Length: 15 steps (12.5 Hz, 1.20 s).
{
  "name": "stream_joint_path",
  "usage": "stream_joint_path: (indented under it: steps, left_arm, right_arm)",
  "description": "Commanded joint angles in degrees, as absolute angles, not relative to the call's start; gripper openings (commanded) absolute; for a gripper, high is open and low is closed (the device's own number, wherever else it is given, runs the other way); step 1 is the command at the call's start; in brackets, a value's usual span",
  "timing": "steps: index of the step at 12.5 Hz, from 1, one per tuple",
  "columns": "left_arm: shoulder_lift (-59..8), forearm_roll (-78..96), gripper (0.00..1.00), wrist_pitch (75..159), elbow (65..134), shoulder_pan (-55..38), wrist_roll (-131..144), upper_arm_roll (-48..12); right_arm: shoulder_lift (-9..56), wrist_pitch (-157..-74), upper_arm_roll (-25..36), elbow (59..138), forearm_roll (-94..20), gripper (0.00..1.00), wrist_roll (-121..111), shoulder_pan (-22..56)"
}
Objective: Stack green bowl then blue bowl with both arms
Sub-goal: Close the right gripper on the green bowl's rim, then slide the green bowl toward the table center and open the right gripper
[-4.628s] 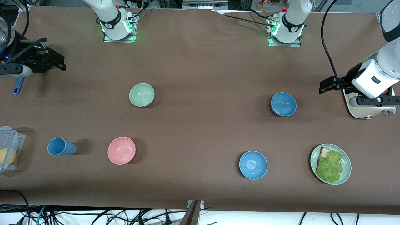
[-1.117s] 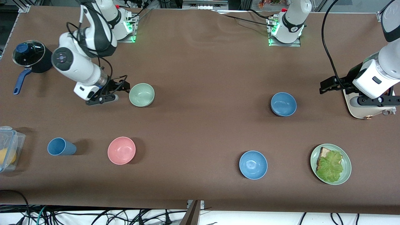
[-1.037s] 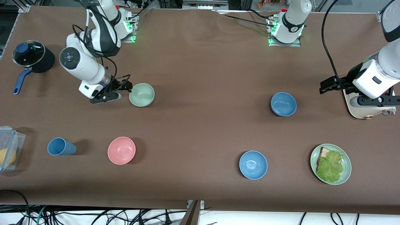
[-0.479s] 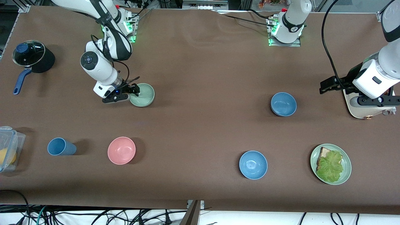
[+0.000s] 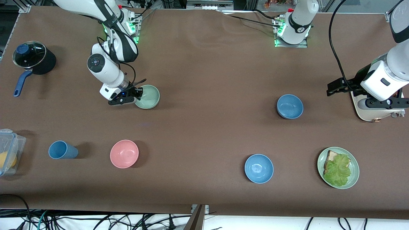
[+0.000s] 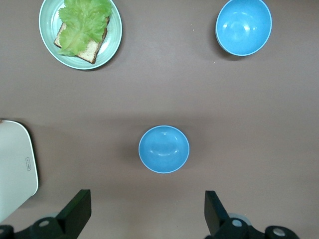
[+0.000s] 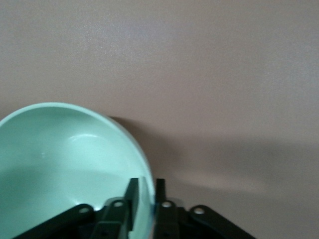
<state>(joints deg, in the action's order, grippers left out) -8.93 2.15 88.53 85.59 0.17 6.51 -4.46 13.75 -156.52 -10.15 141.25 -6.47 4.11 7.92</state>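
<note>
The green bowl point(image 5: 148, 96) is on the table toward the right arm's end. My right gripper point(image 5: 138, 95) is shut on its rim at the side toward that end; in the right wrist view one finger is inside the bowl point(image 7: 65, 159) and one outside, around the right gripper's own point point(image 7: 145, 186). The steel-blue bowl point(image 5: 289, 106) sits toward the left arm's end and shows in the left wrist view point(image 6: 163, 149). My left gripper point(image 5: 334, 87) waits open and empty above the table beside it, its fingers wide apart in the left wrist view point(image 6: 145, 204).
A sky-blue bowl point(image 5: 258, 168) and a green plate with toast and lettuce point(image 5: 353, 179) lie nearer the camera. A white flat device point(image 5: 367, 113) lies under the left arm. A pink bowl point(image 5: 124, 153), blue cup point(image 5: 62, 149), pot point(image 5: 32, 59) and clear container point(image 5: 8, 151) are toward the right arm's end.
My right gripper has come in from the table's end to the green bowl's rim and shut on it; the bowl has shifted slightly. The left arm has not moved.
</note>
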Motion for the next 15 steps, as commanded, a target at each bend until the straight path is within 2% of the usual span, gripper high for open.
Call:
stream_joint_path:
  steps: [1, 4, 6, 9, 12, 15]
  left_arm:
    - [-9.23, 3.34, 1.00, 87.63, 84.64, 0.35, 5.80, -4.31]
    - [-9.23, 3.34, 1.00, 87.63, 84.64, 0.35, 5.80, -4.31]
    - [-9.23, 3.34, 1.00, 87.63, 84.64, 0.35, 5.80, -4.31]
    - [-9.23, 3.34, 1.00, 87.63, 84.64, 0.35, 5.80, -4.31]
    - [-9.23, 3.34, 1.00, 87.63, 84.64, 0.35, 5.80, -4.31]
    - [-9.23, 3.34, 1.00, 87.63, 84.64, 0.35, 5.80, -4.31]
  right_arm:
    - [12.31, -154.88, -11.77, 139.50, -7.30, 0.00, 6.57, 7.91]
    - [14.57, -146.36, -15.11, 127.84, -7.38, 0.00, 16.13, 10.18]
    - [21.93, -142.75, -15.03, 116.08, -7.38, 0.00, 24.04, 15.27]
    - [33.19, -142.38, -14.68, 101.12, -6.24, 0.00, 36.36, 22.74]
    - [40.76, -142.38, -13.28, 92.66, 0.77, 0.00, 47.68, 28.81]
    - [44.99, -142.56, -12.31, 89.48, 3.34, 0.00, 51.24, 31.90]
